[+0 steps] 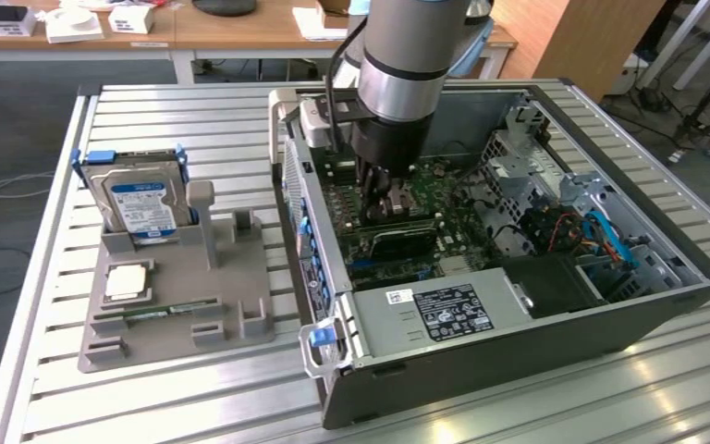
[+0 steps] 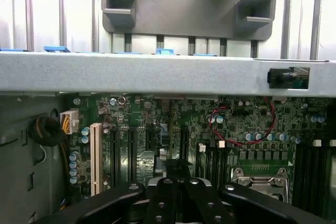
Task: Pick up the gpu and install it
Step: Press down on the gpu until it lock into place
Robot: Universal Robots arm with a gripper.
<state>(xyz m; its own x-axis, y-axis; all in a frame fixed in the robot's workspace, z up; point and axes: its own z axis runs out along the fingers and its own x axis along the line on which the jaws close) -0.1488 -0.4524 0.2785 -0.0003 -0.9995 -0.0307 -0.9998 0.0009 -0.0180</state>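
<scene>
Gripper lowered inside the open computer case, jaws closed over the motherboard, gpu seated upright on the board just below the fingertips, hard drive standing in the grey holder beside the case.

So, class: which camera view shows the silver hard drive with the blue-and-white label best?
The exterior view: the silver hard drive stands upright in the grey holder. The wrist view catches part of that holder.
</scene>
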